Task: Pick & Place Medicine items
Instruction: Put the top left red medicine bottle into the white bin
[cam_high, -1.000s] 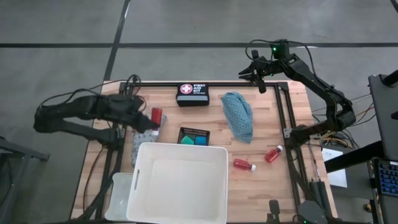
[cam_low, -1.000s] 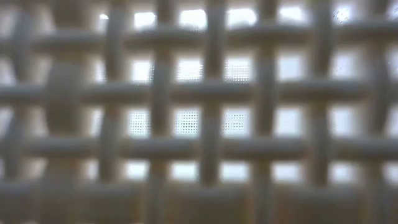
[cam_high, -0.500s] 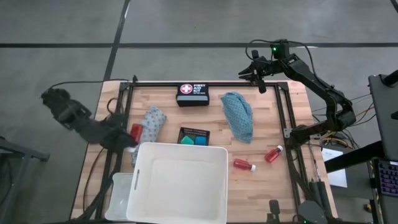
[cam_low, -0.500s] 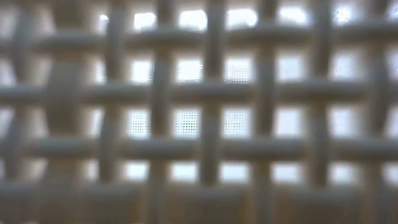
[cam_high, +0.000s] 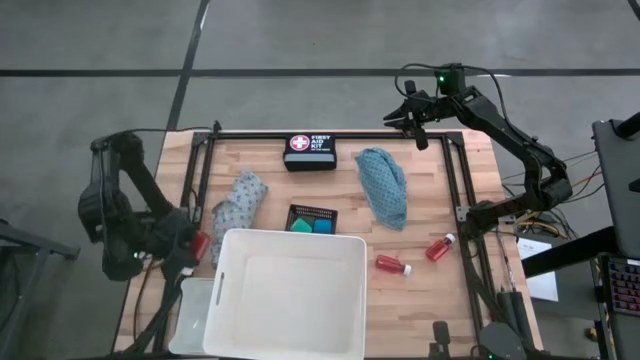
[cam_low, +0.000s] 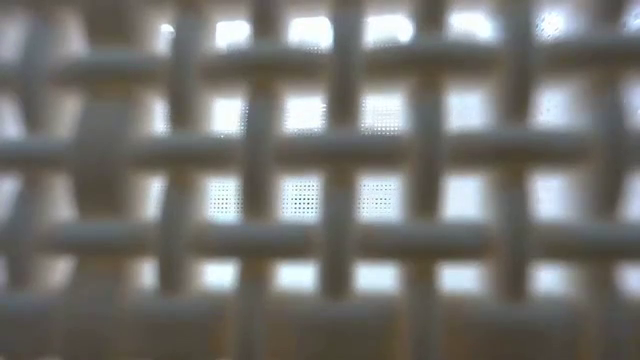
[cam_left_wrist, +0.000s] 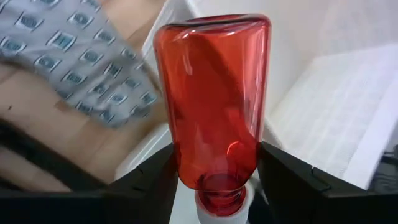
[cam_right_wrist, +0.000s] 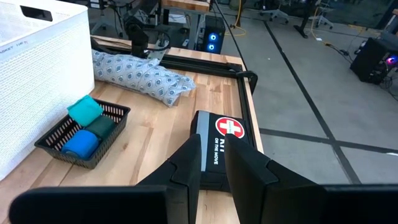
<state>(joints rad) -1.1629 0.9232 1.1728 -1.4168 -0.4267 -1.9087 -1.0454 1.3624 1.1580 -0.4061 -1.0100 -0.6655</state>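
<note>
My left gripper (cam_high: 193, 244) is shut on a small red bottle (cam_high: 200, 243) above the table's left edge, beside the white tub's far left corner. The grey patterned cloth (cam_high: 240, 200) lies flat on the table just beyond it. The teal cloth (cam_high: 385, 188) lies right of centre. Two more red bottles (cam_high: 393, 264) (cam_high: 440, 247) lie on their sides near the right edge. Blue and green tubs (cam_right_wrist: 84, 127) sit in the black mesh tray (cam_high: 312, 217). My right gripper (cam_high: 410, 115) waits above the far right corner, open by a narrow gap. My left gripper pinches the red bottle (cam_left_wrist: 214, 93) between its two fingers (cam_left_wrist: 155, 180), at the body's narrowing end by the neck (cam_left_wrist: 217, 183). The bottle's flat bottom points away from the wrist and the white cap sits back between the fingers. The bottle is lifted clear of the table.
The big white tub (cam_high: 285, 295) fills the near middle of the table, and its lattice wall (cam_low: 320, 180) blocks the low view. A pale lid (cam_high: 192, 312) lies at its left. A black first aid kit box (cam_high: 312, 152) stands at the far edge. A black frame (cam_high: 455, 170) borders the tabletop.
My left arm has drawn back from over the grey cloth toward the table's near left edge, carrying the red bottle with it. The bottle has gone from beside the cloth's far end to the tub's far left corner. The grey cloth is uncovered now.
</note>
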